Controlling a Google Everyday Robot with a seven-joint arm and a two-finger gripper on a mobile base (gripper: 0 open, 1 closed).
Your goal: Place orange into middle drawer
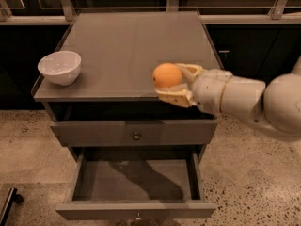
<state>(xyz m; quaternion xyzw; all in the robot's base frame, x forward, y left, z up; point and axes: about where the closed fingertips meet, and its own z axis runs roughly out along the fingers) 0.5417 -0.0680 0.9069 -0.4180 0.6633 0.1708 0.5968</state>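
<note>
Cream claw (pixel 170 81) clenched on orange (pixel 166 75), reaching in from right, held above near edge of grey worktop (pixel 127 41). Middle drawer (pixel 94 179) stands pulled open, lying below claw, nearer and slightly left; closed upper drawer (pixel 103 133) sits between. Likely move: bring orange nearer, then down into drawer. White bowl (pixel 59 67) at worktop's left edge, well apart.
</note>
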